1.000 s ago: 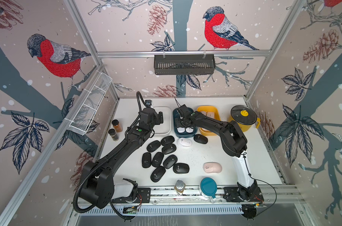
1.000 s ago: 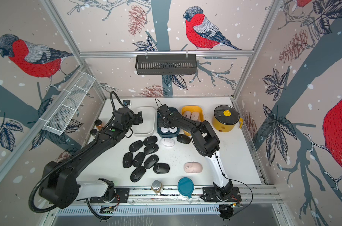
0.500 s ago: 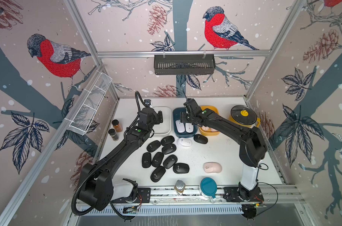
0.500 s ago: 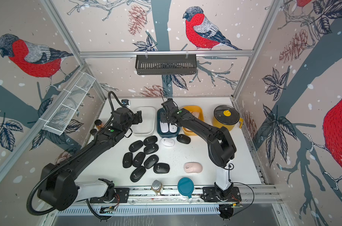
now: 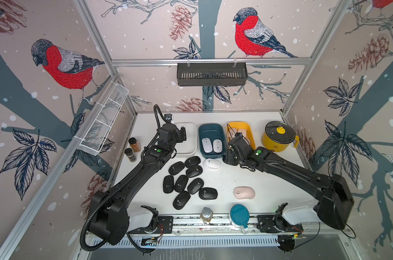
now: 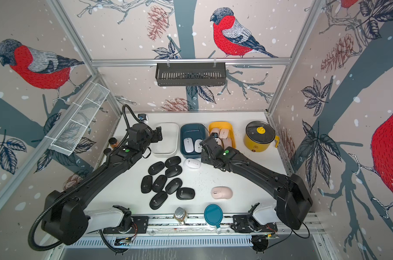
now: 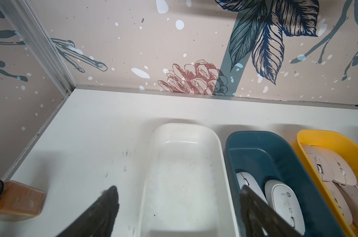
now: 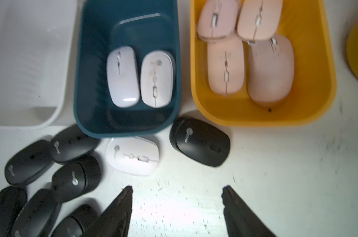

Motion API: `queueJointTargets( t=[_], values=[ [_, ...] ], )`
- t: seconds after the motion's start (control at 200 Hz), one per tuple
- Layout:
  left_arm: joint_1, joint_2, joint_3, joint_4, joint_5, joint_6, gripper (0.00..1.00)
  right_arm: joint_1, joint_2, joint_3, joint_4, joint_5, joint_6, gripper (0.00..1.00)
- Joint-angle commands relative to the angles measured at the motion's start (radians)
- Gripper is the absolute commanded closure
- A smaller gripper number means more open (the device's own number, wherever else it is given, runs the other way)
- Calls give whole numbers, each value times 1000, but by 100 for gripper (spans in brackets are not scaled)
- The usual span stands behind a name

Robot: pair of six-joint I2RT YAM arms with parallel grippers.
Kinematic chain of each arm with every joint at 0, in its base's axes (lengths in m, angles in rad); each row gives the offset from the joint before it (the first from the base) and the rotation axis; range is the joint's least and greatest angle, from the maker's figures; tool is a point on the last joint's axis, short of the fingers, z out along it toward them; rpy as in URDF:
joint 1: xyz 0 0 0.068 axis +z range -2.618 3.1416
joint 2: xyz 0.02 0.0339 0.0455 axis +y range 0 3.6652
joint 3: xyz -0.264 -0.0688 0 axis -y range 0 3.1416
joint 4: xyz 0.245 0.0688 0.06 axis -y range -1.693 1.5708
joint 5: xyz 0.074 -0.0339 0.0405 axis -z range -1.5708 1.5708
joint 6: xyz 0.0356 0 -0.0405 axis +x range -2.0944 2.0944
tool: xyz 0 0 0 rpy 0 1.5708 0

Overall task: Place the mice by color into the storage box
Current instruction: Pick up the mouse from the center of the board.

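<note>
- In both top views, black mice [image 5: 186,182] cluster mid-table; a white mouse [image 5: 212,163] lies just beside the blue bin [image 5: 211,131].
- Left wrist: left gripper [image 7: 178,187] hangs spread, empty, over the white bin [image 7: 186,126].
- Right wrist, blurred: right gripper [image 8: 177,187] seems spread and empty near that white mouse; likely light, rigid, slick, so pinch its long sides.

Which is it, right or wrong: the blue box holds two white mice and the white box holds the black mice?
Wrong in one part. The blue box does hold two white mice, but the white box is empty; the black mice lie out on the table. The left wrist view shows the bare white box.
</note>
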Motion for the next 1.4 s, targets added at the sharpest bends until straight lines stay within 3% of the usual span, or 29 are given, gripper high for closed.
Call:
queueJointTargets(
  t=[0.0, 0.295, 0.595, 0.796, 1.026, 1.391],
  values=[
    [2, -1, 10, 1, -9, -11, 10, 44, -71, -78, -80, 47, 141, 30],
    [2, 5, 26, -23, 31, -37, 10, 186, -244, -222, -167, 54, 421, 26],
    [2, 12, 21, -22, 67, -51, 10, 323, -253, -311, -152, -3, 682, 23],
    [1, 28, 18, -29, 76, -64, 10, 352, -277, -290, -232, -39, 766, 21],
    [1, 45, 22, -34, 87, -58, 10, 425, -331, -395, -175, -70, 938, 21],
    [2, 62, 23, -37, 91, -62, 10, 359, -362, -423, -203, 23, 951, 17]
  ],
)
